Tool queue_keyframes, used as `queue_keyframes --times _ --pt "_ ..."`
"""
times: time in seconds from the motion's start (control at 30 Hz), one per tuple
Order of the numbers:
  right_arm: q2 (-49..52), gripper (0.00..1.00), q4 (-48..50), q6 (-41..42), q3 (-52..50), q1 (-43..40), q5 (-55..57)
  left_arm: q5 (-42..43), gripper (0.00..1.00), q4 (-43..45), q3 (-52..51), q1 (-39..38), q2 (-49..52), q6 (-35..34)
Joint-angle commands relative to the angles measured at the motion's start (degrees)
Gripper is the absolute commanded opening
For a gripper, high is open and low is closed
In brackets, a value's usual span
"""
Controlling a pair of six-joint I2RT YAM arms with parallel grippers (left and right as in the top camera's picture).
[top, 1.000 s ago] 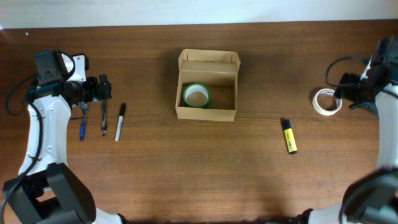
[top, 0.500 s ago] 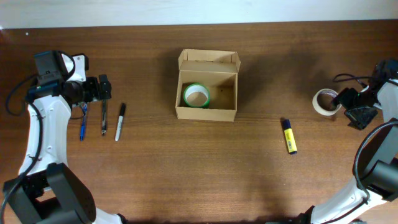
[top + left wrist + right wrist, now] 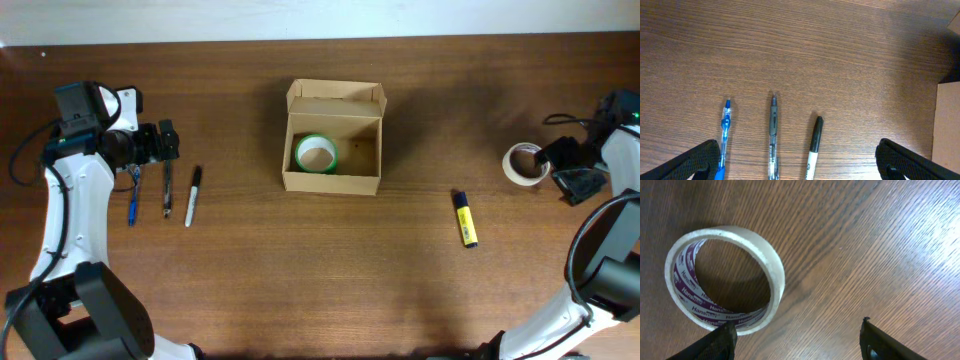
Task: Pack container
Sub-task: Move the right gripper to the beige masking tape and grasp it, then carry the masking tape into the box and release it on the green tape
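The container (image 3: 333,181) is a tan cardboard box, open, mid-table, with a green tape roll (image 3: 316,154) inside. A white tape roll (image 3: 524,163) lies at the right, also in the right wrist view (image 3: 725,280). My right gripper (image 3: 566,170) is open just right of it; its left finger is at the roll's rim (image 3: 795,342). My left gripper (image 3: 165,141) is open above three pens: blue pen (image 3: 724,140), grey pen (image 3: 773,135), black marker (image 3: 814,147). Its jaws (image 3: 800,162) span all three.
A yellow highlighter (image 3: 466,219) lies on the table right of the box. The pens also show in the overhead view: blue pen (image 3: 132,205), grey pen (image 3: 167,190), marker (image 3: 192,195). The box's corner shows at the left wrist view's right edge (image 3: 946,125).
My right arm has come down beside the white tape roll. The left arm has not moved.
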Motion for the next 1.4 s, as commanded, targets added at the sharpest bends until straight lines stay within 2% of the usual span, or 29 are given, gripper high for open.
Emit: queue_keyframes --times 0.0,0.43,0.47,0.57,0.63,0.67,0.77,0.9,1.07,1.27,1.37 --pt "2.54 0.77 0.42 2.40 0.00 2.03 2.14 0.63 0.99 -0.04 0.83 0.20 0.57 0.94" --pt "7.48 0.76 1.22 4.76 0.00 2.62 2.32 0.63 0.99 -0.04 0.83 0.20 0.57 0.94" --pt "7.82 0.72 1.18 4.76 0.00 2.62 2.29 0.63 0.99 -0.04 0.83 0.20 0.57 0.96" --pt "8.94 0.46 0.87 4.76 -0.11 2.80 2.29 0.63 0.99 -0.04 0.83 0.20 0.57 0.96" --pt "9.31 0.13 0.35 4.74 -0.13 2.86 2.32 0.63 0.99 -0.04 0.83 0.20 0.57 0.94" --pt "9.31 0.04 0.15 4.74 -0.13 2.89 2.25 0.63 0.99 -0.04 0.83 0.20 0.57 0.94" --pt "9.18 0.04 -0.22 1.31 0.66 3.02 -0.72 0.63 0.99 -0.04 0.83 0.20 0.57 0.94" --pt "6.05 0.04 -1.22 -9.77 5.11 3.93 -9.64 0.63 0.99 -0.04 0.83 0.20 0.57 0.94" --pt "-2.47 0.04 -3.58 -15.74 13.79 8.41 -10.01 0.63 0.99 -0.04 0.83 0.20 0.57 0.94" --pt "-11.13 0.04 -6.47 -23.47 28.41 20.20 -9.92 0.63 0.99 -0.04 0.83 0.20 0.57 0.94" --pt "-12.85 0.04 -8.20 -28.17 34.51 30.40 -7.87 0.63 0.99 -0.04 0.83 0.20 0.57 0.94"
